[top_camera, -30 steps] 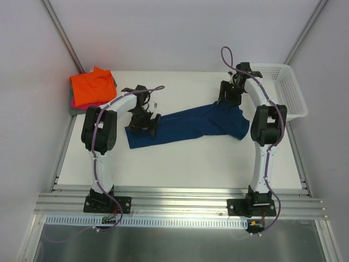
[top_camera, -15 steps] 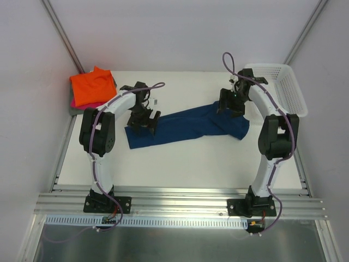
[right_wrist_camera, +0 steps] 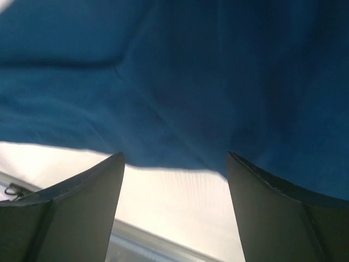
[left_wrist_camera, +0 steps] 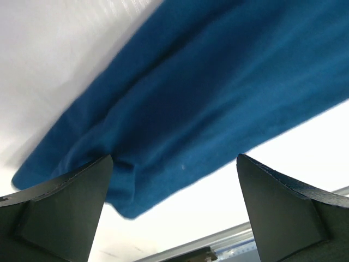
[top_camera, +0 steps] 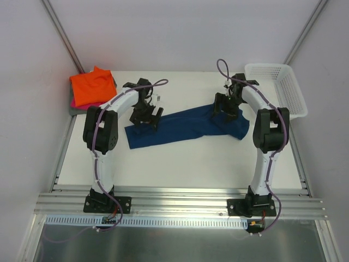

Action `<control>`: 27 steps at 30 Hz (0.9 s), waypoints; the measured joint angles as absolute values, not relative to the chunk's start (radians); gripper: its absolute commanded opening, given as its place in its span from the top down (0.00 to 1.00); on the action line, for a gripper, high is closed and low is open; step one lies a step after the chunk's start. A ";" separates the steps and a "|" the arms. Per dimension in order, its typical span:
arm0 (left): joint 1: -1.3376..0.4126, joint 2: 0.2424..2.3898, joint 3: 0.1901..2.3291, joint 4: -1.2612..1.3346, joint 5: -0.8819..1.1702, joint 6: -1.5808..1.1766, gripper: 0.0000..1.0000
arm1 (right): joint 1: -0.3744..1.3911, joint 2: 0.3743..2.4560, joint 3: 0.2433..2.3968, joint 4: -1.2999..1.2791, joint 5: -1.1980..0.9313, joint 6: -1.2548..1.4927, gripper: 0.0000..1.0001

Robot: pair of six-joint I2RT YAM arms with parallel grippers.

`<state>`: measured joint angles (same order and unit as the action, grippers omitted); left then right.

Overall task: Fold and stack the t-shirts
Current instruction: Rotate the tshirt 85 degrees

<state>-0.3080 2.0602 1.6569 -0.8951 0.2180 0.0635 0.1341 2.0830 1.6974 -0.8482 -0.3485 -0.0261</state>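
Note:
A navy blue t-shirt (top_camera: 188, 123) lies stretched in a long rumpled band across the middle of the table; its print is hidden. My left gripper (top_camera: 148, 115) hovers over the shirt's left end, jaws open and empty; the left wrist view shows the blue cloth (left_wrist_camera: 207, 103) below the spread fingers. My right gripper (top_camera: 224, 108) hovers over the shirt's right end, also open and empty, with blue cloth (right_wrist_camera: 218, 76) filling the right wrist view. A folded orange t-shirt (top_camera: 92, 86) tops a stack at the back left, with a pink one (top_camera: 73, 102) and a grey one beneath.
A white lattice basket (top_camera: 278, 87) stands at the back right corner. The table's aluminium front rail (top_camera: 174, 199) runs along the near edge by the arm bases. Grey walls close in on three sides.
My right gripper has shifted a little toward the front edge of the navy shirt. The shirt itself lies as before.

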 measured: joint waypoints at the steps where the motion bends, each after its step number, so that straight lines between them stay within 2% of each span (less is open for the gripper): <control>1: -0.308 2.080 1.663 -0.895 0.218 0.063 0.01 | 0.135 2.107 1.728 -0.841 -0.348 -0.026 0.21; 6: -0.308 2.151 1.671 -0.900 0.220 0.059 0.01 | 0.135 2.160 1.778 -0.814 -0.345 -0.026 0.20; 14: -0.308 2.127 1.636 -0.894 0.235 0.059 0.01 | 0.135 2.235 1.802 -0.828 -0.369 0.003 0.20; 27: -0.447 1.961 1.355 -0.935 0.338 0.058 0.01 | 0.151 2.471 2.183 -0.801 -0.480 0.111 0.17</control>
